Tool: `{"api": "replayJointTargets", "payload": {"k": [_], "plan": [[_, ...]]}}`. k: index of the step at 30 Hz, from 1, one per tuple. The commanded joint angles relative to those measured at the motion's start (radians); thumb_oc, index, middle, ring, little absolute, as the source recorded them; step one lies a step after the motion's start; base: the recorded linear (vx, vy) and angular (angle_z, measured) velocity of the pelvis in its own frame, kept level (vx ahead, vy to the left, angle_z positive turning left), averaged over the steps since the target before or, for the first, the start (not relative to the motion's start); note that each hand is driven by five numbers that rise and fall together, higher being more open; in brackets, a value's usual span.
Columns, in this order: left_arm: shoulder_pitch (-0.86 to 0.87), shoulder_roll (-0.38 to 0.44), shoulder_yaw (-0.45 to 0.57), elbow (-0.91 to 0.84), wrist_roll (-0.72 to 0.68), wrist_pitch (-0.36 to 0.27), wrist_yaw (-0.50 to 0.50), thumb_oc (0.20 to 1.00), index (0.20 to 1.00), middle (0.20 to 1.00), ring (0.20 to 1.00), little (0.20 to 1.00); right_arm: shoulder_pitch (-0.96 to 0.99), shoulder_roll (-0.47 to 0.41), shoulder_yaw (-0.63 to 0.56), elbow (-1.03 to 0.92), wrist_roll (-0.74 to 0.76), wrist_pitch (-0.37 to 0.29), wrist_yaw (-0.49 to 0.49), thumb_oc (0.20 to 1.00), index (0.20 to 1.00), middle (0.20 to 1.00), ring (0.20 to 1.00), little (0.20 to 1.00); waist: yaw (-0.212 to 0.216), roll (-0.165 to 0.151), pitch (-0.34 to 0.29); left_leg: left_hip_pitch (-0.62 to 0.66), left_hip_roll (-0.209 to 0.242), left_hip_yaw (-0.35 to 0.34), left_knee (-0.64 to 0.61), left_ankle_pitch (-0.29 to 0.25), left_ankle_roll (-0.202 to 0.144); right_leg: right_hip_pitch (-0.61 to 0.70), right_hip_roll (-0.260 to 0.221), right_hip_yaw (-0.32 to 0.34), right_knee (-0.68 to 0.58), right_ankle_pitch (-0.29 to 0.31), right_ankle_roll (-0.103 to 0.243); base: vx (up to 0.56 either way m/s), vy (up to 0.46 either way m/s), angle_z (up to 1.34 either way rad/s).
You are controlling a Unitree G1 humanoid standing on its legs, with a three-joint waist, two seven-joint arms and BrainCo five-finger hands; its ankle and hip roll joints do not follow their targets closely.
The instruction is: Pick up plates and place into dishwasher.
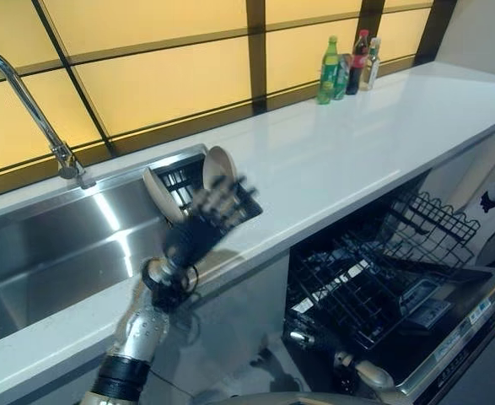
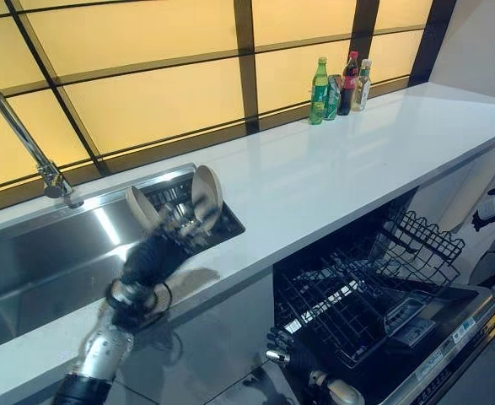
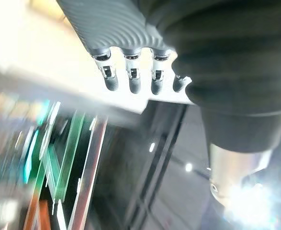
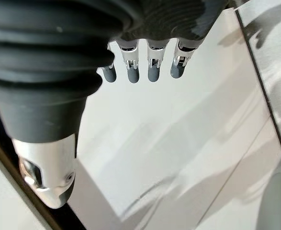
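Note:
Two beige plates (image 1: 217, 165) (image 1: 160, 193) stand on edge in a black wire rack (image 1: 240, 204) at the right end of the steel sink (image 1: 53, 253). My left hand (image 1: 201, 224) is raised just in front of that rack. Its fingers (image 3: 131, 79) are spread and straight and hold nothing; whether they touch a plate is unclear. Under the counter the dishwasher is open, with its lower black rack (image 1: 357, 283) pulled out over the door (image 1: 462, 316). My right hand (image 2: 287, 348) hangs low beside the door's front, its fingers (image 4: 152, 67) relaxed and empty.
A curved faucet (image 1: 28, 101) rises at the sink's back left. The white counter (image 1: 373, 126) runs to the right, with three bottles (image 1: 347, 67) at its back by the window. A second black rack (image 1: 433, 221) sits further right in the dishwasher.

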Motion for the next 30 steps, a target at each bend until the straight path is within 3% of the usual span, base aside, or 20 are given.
{"api": "replayJointTargets", "payload": {"k": [1,2,4,5,8,11,15,19,22,26,30], "plan": [[-0.123,0.157,0.096,-0.013,0.431,-0.338,0.519,1.0,1.0,1.0,1.0,1.0,-0.037,0.05,0.027,-0.027,-0.008,-0.039,-0.005,1.0,1.0,1.0,1.0,1.0,0.028,-0.021,0.04,0.025,-0.023,-0.052,0.009,-0.141,-0.01,0.021,-0.086,-0.016,0.014,-0.101,0.089,0.03,0.026,0.09],[-0.155,0.226,0.131,0.02,0.541,-0.35,0.681,1.0,1.0,1.0,1.0,1.0,-0.031,0.044,0.03,-0.035,-0.005,-0.033,-0.012,1.0,1.0,1.0,1.0,1.0,0.029,-0.017,0.035,0.022,-0.025,-0.058,0.009,-0.138,-0.009,0.021,-0.085,-0.018,0.013,-0.103,0.09,0.05,0.033,0.07],[-0.222,0.328,0.198,0.155,0.72,-0.377,0.877,1.0,1.0,1.0,1.0,1.0,-0.029,0.024,0.036,-0.023,0.006,-0.038,-0.005,1.0,1.0,1.0,1.0,1.0,0.029,-0.012,0.027,0.02,-0.025,-0.053,0.009,-0.134,-0.011,0.023,-0.085,-0.027,0.013,-0.106,0.089,0.06,0.037,0.12],[-0.262,0.429,0.195,0.231,0.849,-0.393,1.007,1.0,1.0,1.0,1.0,1.0,-0.035,0.01,0.048,-0.024,0.017,-0.027,-0.009,1.0,1.0,1.0,1.0,1.0,0.028,-0.008,0.021,0.016,-0.024,-0.049,0.009,-0.13,-0.011,0.02,-0.083,-0.029,0.013,-0.105,0.089,0.05,0.027,0.09],[-0.309,0.561,0.146,0.31,1.109,-0.316,1.208,1.0,1.0,1.0,1.0,1.0,-0.041,-0.011,0.068,-0.032,0.04,-0.014,-0.018,1.0,1.0,1.0,1.0,1.0,0.027,-0.007,0.022,0.011,-0.024,-0.043,0.009,-0.124,-0.011,0.018,-0.079,-0.029,0.014,-0.105,0.087,0.04,0.018,0.02],[-0.346,0.678,0.066,0.377,1.347,-0.2,1.31,1.0,1.0,1.0,1.0,1.0,-0.039,-0.031,0.066,-0.026,0.045,-0.009,-0.004,1.0,1.0,1.0,1.0,1.0,0.019,-0.004,0.028,0.01,-0.024,-0.035,0.009,-0.123,-0.008,0.015,-0.076,-0.026,0.015,-0.102,0.089,0.04,0.027,0.03],[-0.406,0.806,-0.067,0.466,1.473,-0.061,1.291,1.0,1.0,1.0,1.0,1.0,-0.029,-0.066,0.06,-0.034,0.051,-0.003,0.017,1.0,1.0,1.0,1.0,1.0,0.002,0.002,0.036,0.009,-0.026,-0.023,0.009,-0.124,-0.006,0.008,-0.074,-0.019,0.014,-0.096,0.096,0.02,0.046,-0.01],[-0.448,0.864,-0.178,0.515,1.586,0.021,1.261,1.0,1.0,1.0,1.0,1.0,-0.026,-0.085,0.054,-0.036,0.051,-0.002,0.026,1.0,1.0,1.0,1.0,1.0,-0.012,0.008,0.044,0.009,-0.028,-0.014,0.009,-0.125,-0.004,0.002,-0.073,-0.012,0.013,-0.091,0.101,0.01,0.055,-0.01],[-0.491,0.887,-0.284,0.568,1.699,0.085,1.185,1.0,1.0,1.0,1.0,1.0,-0.032,-0.102,0.05,-0.035,0.047,0.004,0.031,1.0,1.0,1.0,1.0,1.0,-0.026,0.015,0.05,0.009,-0.029,-0.005,0.009,-0.124,-0.004,-0.004,-0.073,-0.003,0.014,-0.087,0.105,0.01,0.083,0.0],[-0.533,0.886,-0.382,0.627,1.789,0.114,1.095,1.0,1.0,1.0,1.0,1.0,-0.037,-0.123,0.04,-0.041,0.047,0.015,0.036,1.0,1.0,1.0,1.0,1.0,-0.042,0.019,0.055,0.009,-0.032,0.004,0.009,-0.124,-0.002,-0.01,-0.072,0.009,0.014,-0.082,0.109,0.02,0.093,-0.03],[-0.56,0.855,-0.427,0.668,1.819,0.117,1.099,1.0,1.0,1.0,1.0,1.0,-0.039,-0.138,0.034,-0.043,0.04,0.023,0.04,1.0,1.0,1.0,1.0,1.0,-0.055,0.02,0.062,0.008,-0.034,0.014,0.009,-0.124,-0.001,-0.017,-0.073,0.016,0.015,-0.078,0.112,0.01,0.076,-0.06]]}}
